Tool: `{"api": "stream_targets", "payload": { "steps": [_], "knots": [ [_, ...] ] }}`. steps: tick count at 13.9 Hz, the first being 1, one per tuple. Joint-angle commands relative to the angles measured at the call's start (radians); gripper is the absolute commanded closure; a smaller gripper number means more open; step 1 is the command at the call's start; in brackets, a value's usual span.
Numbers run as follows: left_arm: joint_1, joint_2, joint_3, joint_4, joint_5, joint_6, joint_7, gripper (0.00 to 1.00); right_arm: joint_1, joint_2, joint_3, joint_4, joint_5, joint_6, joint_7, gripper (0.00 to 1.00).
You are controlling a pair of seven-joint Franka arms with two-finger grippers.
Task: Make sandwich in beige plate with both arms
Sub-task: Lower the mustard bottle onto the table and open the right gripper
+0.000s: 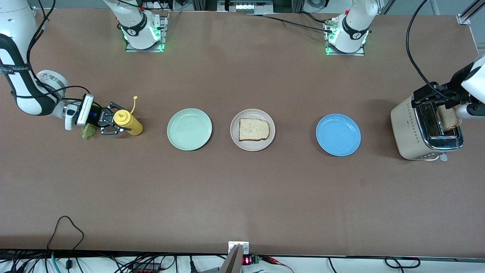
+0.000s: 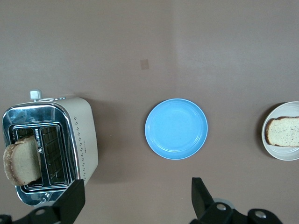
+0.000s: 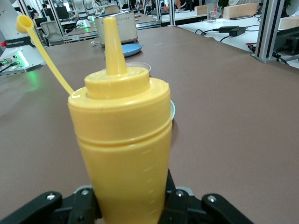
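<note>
The beige plate (image 1: 252,146) sits mid-table with one bread slice (image 1: 254,129) on it; both also show in the left wrist view, the plate (image 2: 267,140) and the slice (image 2: 284,131). A second bread slice (image 1: 449,118) stands in the toaster (image 1: 407,129), also seen in the left wrist view (image 2: 21,161). The green lettuce leaf (image 1: 88,131) lies on the table under my right wrist. My right gripper (image 1: 113,123) is shut on the yellow squeeze bottle (image 1: 129,123), which fills the right wrist view (image 3: 124,140). My left gripper (image 1: 439,94) is open and empty over the toaster (image 2: 81,140).
A mint green plate (image 1: 189,129) lies between the bottle and the beige plate. A blue plate (image 1: 338,135) lies between the beige plate and the toaster, also in the left wrist view (image 2: 176,128). Cables run along the table's edge nearest the front camera.
</note>
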Motion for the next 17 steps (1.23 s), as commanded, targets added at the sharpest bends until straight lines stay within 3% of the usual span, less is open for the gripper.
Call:
{"api": "stream_targets", "payload": {
  "steps": [1, 10, 12, 15, 17],
  "knots": [
    [-0.002, -0.023, -0.004, -0.027, 0.026, 0.01, 0.01, 0.0, -0.021, 0.0, 0.012, 0.006, 0.023, -0.025, -0.018, 0.81],
    [-0.002, -0.021, -0.004, -0.028, 0.026, 0.01, 0.009, 0.0, -0.036, 0.046, 0.01, 0.014, 0.013, -0.022, -0.047, 0.78],
    [-0.002, -0.021, -0.002, -0.028, 0.026, 0.008, 0.009, 0.0, -0.035, 0.046, 0.01, 0.02, 0.016, -0.024, -0.045, 0.64],
    [-0.002, -0.021, -0.004, -0.028, 0.026, 0.008, 0.009, 0.0, -0.035, 0.046, 0.01, 0.02, 0.016, -0.025, -0.044, 0.32],
    [-0.002, -0.02, -0.004, -0.028, 0.026, 0.008, 0.009, 0.0, -0.035, 0.046, 0.01, 0.02, 0.016, -0.025, -0.041, 0.24]
  ]
}}
